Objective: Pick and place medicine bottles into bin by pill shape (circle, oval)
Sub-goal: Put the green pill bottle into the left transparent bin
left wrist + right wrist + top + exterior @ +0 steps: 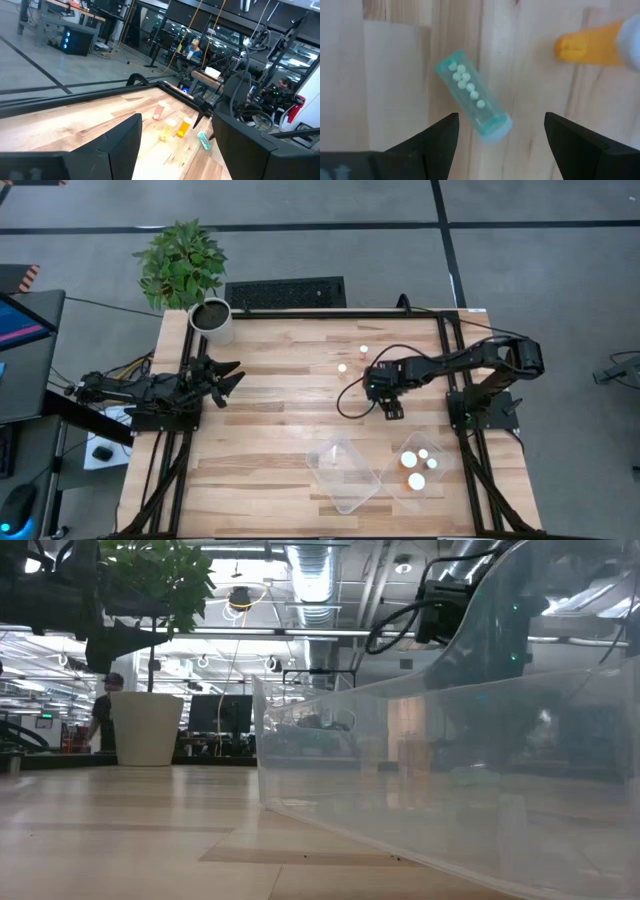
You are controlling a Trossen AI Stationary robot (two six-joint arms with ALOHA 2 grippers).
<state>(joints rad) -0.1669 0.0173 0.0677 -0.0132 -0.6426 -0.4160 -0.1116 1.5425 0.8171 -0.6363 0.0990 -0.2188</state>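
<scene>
Looking straight down past the right gripper (pixel 501 145), we see its two dark fingers spread wide with nothing between them. A teal medicine bottle (pixel 472 97) lies on its side on the wood directly below, slanted across the gap between the fingers, its cap end nearest the fingertips and small round white pills showing through its body. It touches neither finger. An orange bottle (pixel 587 46) with a white cap stands just beside it on the bench, off to one side of the gripper.

From above, the right gripper (pixel 385 385) hovers over the middle of the bench (pixel 270 430), a little toward the right edge. Two white-capped bottles (pixel 342 367) stand near the far edge, close to this gripper.

Two clear bins sit by the near edge: the bin nearer the right corner (pixel 418 470) holds several white-capped bottles, and the other bin (pixel 345 473), just beside it, looks empty as far as we can tell.

The left gripper (pixel 228 378) waits at the bench's left edge, fingers apart and holding nothing. A white plant pot (pixel 212 320) stands at the far left corner
</scene>
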